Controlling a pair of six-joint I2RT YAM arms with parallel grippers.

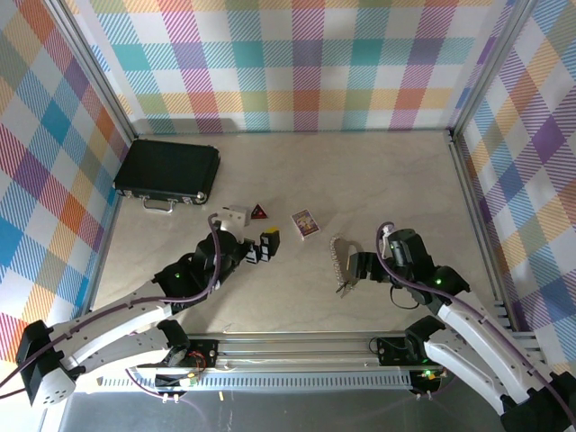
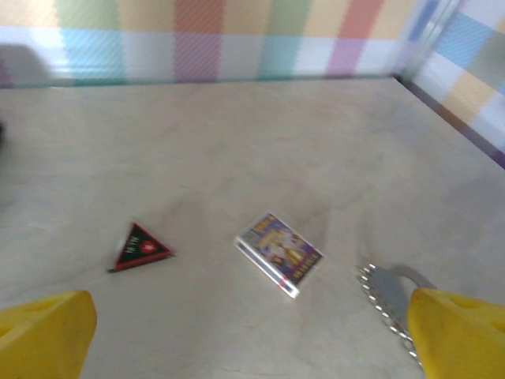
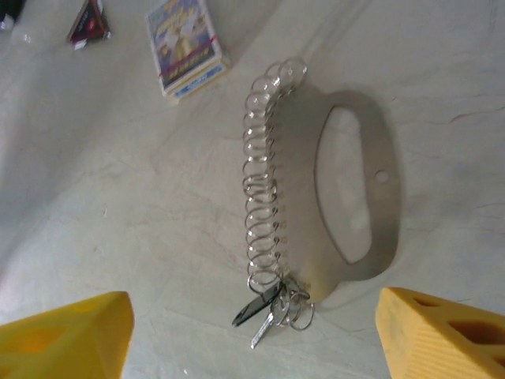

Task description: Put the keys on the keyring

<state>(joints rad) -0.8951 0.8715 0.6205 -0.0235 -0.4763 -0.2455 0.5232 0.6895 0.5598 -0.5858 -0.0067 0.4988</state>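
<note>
Keys (image 3: 263, 309) @ keyring (image 3: 387, 213) coil end

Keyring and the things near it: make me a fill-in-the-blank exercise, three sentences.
The right tool is ___, gripping nothing.
The card lies between the keyring and the red ___.
The case at the far left is ___ in colour.
Missing: open, triangle, black.

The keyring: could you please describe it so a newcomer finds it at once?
On the beige table, look right of the purple card. The keyring is the silvery oval loop edged with a row of small rings, bigger than the card.
</note>
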